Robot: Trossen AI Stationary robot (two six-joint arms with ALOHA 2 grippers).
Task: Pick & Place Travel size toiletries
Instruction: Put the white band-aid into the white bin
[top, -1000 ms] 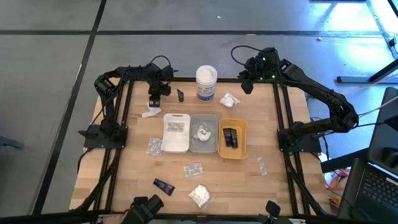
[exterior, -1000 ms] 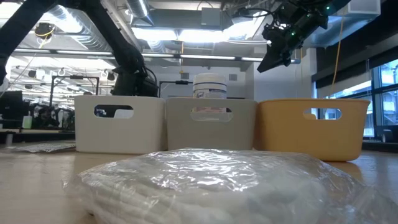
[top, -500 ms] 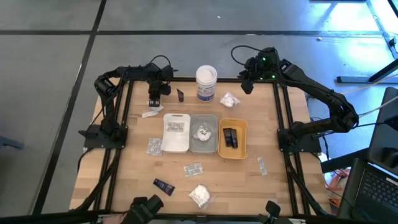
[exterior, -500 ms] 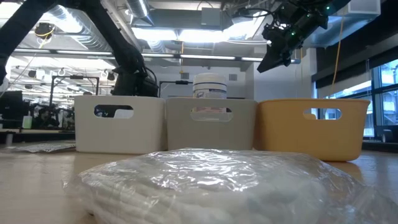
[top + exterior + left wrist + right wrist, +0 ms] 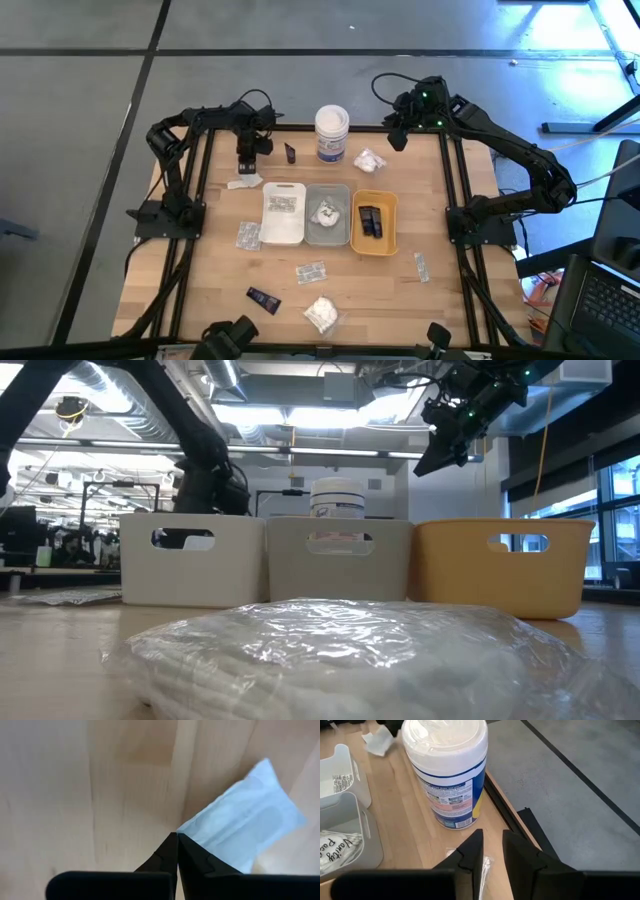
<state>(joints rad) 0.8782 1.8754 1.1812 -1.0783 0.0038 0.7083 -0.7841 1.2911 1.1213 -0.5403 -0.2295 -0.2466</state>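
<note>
- Hovering over the far-left part of the table (image 5: pixel 215 265): left hand (image 5: pixel 247 160), fingers pressed together at the tips, the corner of a pale sachet between them (clear in the left wrist view (image 5: pixel 177 851)).
- Target, as I judge it: the pale flat sachet (image 5: pixel 243 182) hanging from that hand's closed fingertips, at about 6 o'clock from it in the high view, a touch toward 7.
- In the left wrist view the same sachet (image 5: pixel 245 842) hangs just past the closed fingertips, offset to one side, not centred under them; the tips pinch its corner.
- Sachet's long axis runs roughly 8-to-2 o'clock in the high view, so it sits skewed to the hand's line.
- Likely need: shift toward 5 o'clock, then spread the fingers over the white tray.
- Right hand (image 5: pixel 394 138) waits high near the far-right corner, fingers slightly apart and empty, looking down past the white tub (image 5: pixel 449 772).
- Left arm is clearly nearer to the sachet; right arm is well apart from it, on the other side of the tub.
- White bundle (image 5: pixel 370 160) at 7 o'clock from the right hand is that arm's closer job.
- Drop-off sits at 5 o'clock from the left hand: white tray (image 5: pixel 268 225), already holding a printed sachet.
</note>
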